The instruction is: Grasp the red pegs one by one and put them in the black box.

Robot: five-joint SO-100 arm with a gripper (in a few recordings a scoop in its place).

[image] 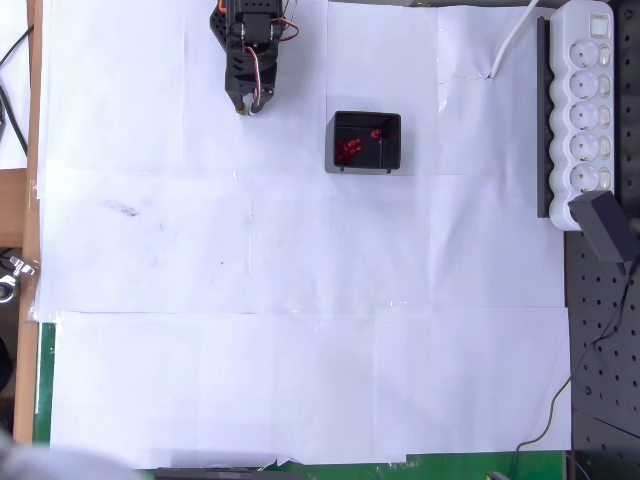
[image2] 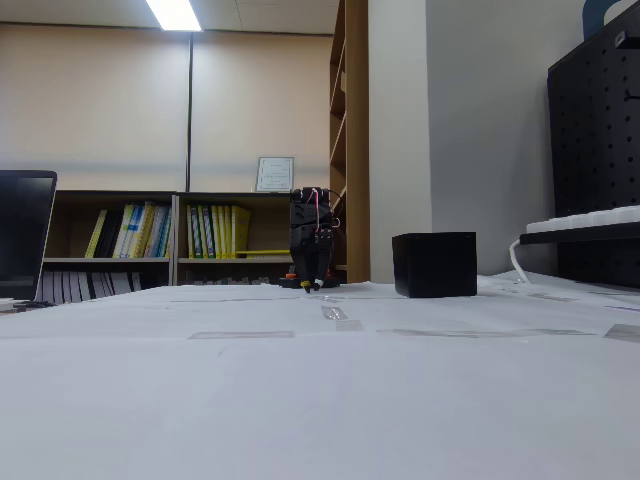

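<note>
In the overhead view, the small square black open-topped box [image: 365, 142] sits on the white paper-covered table [image: 300, 300] with tiny dark-red pegs [image: 349, 150] inside. The black claw [image: 247, 105], left of it, looks closed and empty.

In the fixed view, the claw [image2: 312, 288] points down at the table, left of the box [image2: 434, 264].

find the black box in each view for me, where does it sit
Overhead view: the black box sits above centre on the white paper, right of the hand, with red pegs inside.
Fixed view: the black box stands right of centre on the table, its inside hidden by the near wall.
Shared landmark: the hand, which lies to the box's left in both pictures.
</note>
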